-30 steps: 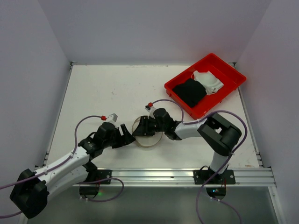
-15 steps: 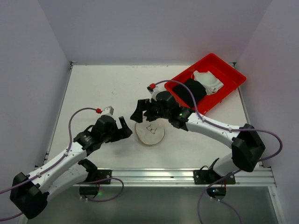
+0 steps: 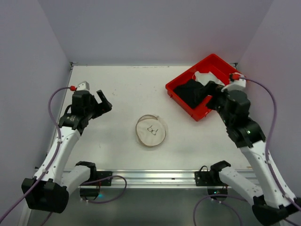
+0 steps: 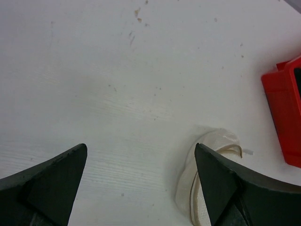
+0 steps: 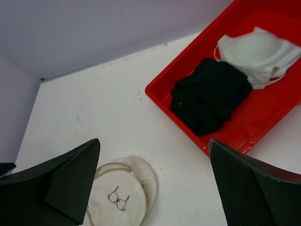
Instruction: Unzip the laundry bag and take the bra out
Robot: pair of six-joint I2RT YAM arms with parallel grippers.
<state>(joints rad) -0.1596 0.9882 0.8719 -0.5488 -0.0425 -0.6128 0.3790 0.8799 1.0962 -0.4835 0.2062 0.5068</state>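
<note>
The laundry bag (image 3: 151,131) lies flattened on the white table, a white mesh disc with a small black bra icon facing up. It also shows in the right wrist view (image 5: 120,197) and partly behind my finger in the left wrist view (image 4: 209,146). A white bra (image 3: 208,78) lies in the red tray (image 3: 190,71) beside a black garment (image 3: 190,92); both show in the right wrist view, bra (image 5: 256,52) and black garment (image 5: 211,94). My left gripper (image 3: 104,101) is open and empty, well left of the bag. My right gripper (image 3: 210,94) is open and empty, raised over the tray's near side.
The red tray stands at the back right corner, seen also in the right wrist view (image 5: 268,117) and at the left wrist view's right edge (image 4: 284,117). Purple-grey walls close the table on three sides. An aluminium rail (image 3: 155,176) runs along the near edge.
Both grippers have let go of the bag and drawn back, the left arm up and left, the right arm up and right over the tray. The bag now lies alone.
</note>
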